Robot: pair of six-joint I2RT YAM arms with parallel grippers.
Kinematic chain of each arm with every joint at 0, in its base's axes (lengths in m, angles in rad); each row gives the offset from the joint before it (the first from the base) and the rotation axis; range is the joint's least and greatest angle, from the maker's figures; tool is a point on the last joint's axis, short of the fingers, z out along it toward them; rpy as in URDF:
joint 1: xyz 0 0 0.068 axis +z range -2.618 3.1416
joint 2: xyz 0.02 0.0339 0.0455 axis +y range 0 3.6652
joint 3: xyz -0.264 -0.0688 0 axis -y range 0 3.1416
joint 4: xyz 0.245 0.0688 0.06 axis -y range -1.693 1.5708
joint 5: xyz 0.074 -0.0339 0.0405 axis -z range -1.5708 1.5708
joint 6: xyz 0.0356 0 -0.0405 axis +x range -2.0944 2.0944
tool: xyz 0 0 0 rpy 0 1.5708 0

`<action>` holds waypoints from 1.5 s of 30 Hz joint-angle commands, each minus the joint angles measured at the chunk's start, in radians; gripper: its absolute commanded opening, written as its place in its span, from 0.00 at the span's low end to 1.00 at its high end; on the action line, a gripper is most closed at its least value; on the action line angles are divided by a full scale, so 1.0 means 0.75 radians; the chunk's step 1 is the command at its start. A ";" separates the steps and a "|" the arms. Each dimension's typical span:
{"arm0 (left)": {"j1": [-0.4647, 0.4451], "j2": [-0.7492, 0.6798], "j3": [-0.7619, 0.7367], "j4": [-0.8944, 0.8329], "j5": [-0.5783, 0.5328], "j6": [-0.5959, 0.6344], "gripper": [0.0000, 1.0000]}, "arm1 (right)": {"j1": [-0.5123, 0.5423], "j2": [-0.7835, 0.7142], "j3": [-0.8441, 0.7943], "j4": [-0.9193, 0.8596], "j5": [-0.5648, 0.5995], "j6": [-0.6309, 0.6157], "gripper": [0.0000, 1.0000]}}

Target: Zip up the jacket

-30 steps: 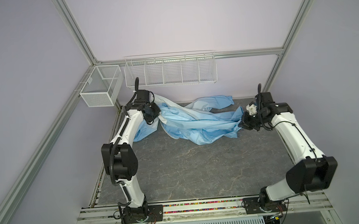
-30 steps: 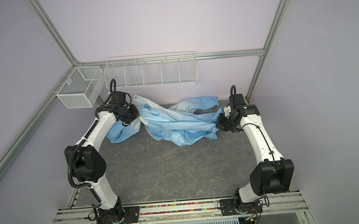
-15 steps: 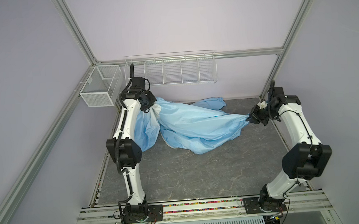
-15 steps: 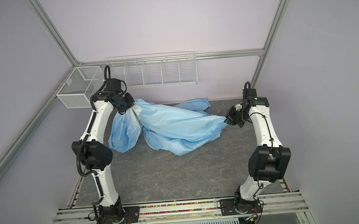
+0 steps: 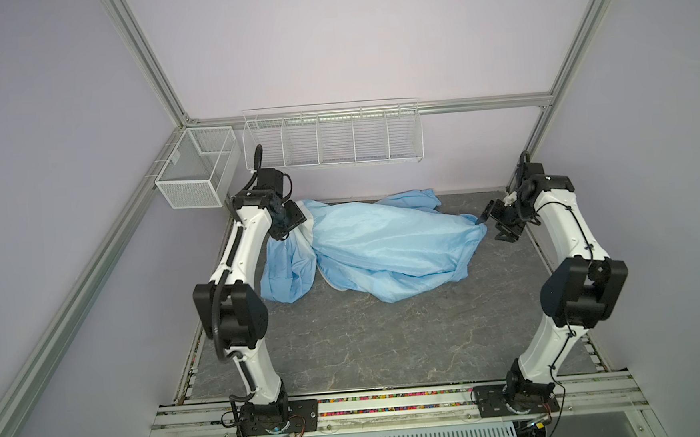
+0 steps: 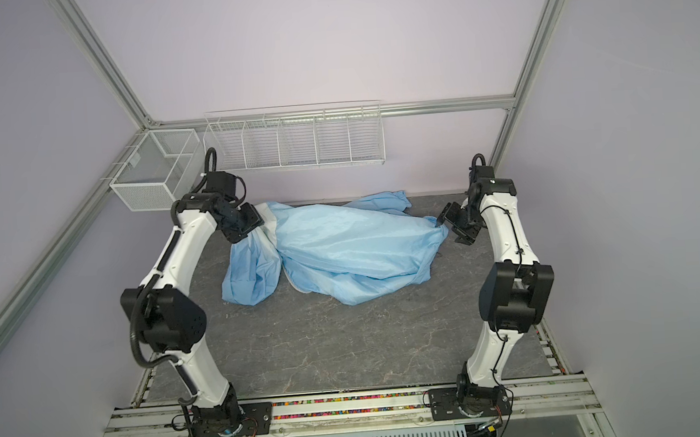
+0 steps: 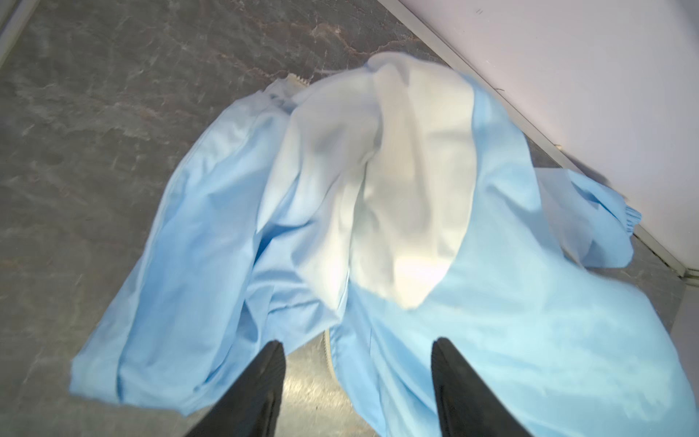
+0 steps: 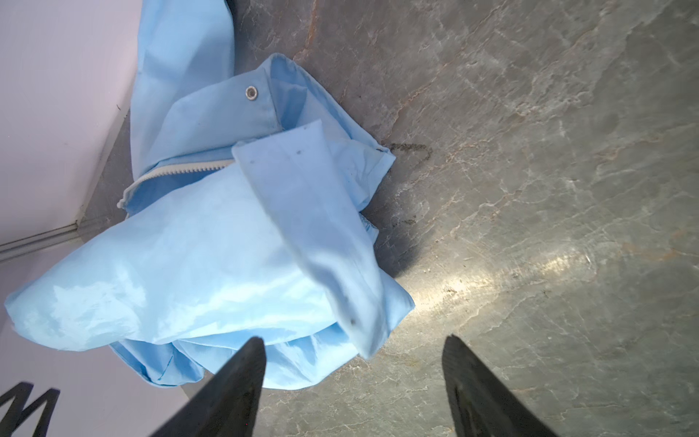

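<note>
The light-blue jacket (image 5: 387, 244) (image 6: 350, 244) lies in a puffed heap across the back of the grey table, between the two arms. My left gripper (image 5: 292, 227) (image 6: 251, 229) hovers over its left end, open, with nothing between the fingers (image 7: 359, 342). Below it I see whitish fabric (image 7: 397, 181) and a stretch of cream zipper (image 7: 328, 352). My right gripper (image 5: 491, 228) (image 6: 449, 230) stands open just off the right end (image 8: 354, 339). A loose blurred flap (image 8: 340, 265) hangs in front of it. Zipper teeth (image 8: 181, 171) and a snap stud (image 8: 250, 92) show there.
A wire basket (image 5: 195, 170) hangs at the back left and a long wire shelf (image 5: 331, 141) on the back wall, above the jacket. Bare grey table (image 5: 368, 343) stretches from the heap to the front rail. The back wall (image 7: 567, 75) runs close behind the jacket.
Both grippers have opened and let go of the jacket. It was stretched between them half a second ago; now it has sagged onto the table.
</note>
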 commanded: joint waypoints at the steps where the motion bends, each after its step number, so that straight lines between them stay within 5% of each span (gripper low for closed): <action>1: -0.001 -0.214 -0.304 0.024 0.036 -0.076 0.63 | 0.027 -0.168 -0.140 -0.040 0.082 -0.042 0.78; 6: -0.052 -0.458 -0.731 0.196 0.133 -0.237 0.67 | 0.144 -0.342 -0.374 -0.026 0.145 -0.027 0.79; 13: -0.164 -0.365 -0.989 0.482 0.267 -0.403 0.67 | 0.384 -0.439 -0.747 0.177 0.047 0.140 0.69; 29: -0.165 0.043 -0.913 0.713 0.270 -0.383 0.69 | 0.507 -0.060 -0.764 0.487 0.057 0.220 0.66; 33: -0.163 0.110 -0.856 0.743 0.276 -0.377 0.57 | 0.507 0.021 -0.705 0.503 0.079 0.218 0.56; 36: -0.161 0.150 -0.792 0.755 0.283 -0.354 0.35 | 0.501 0.074 -0.637 0.497 0.089 0.216 0.45; 41: -0.137 0.166 -0.664 0.688 0.290 -0.299 0.02 | 0.494 0.122 -0.528 0.433 0.072 0.183 0.11; 45: -0.114 0.095 -0.591 0.563 0.268 -0.240 0.00 | 0.492 0.058 -0.510 0.379 0.017 0.154 0.07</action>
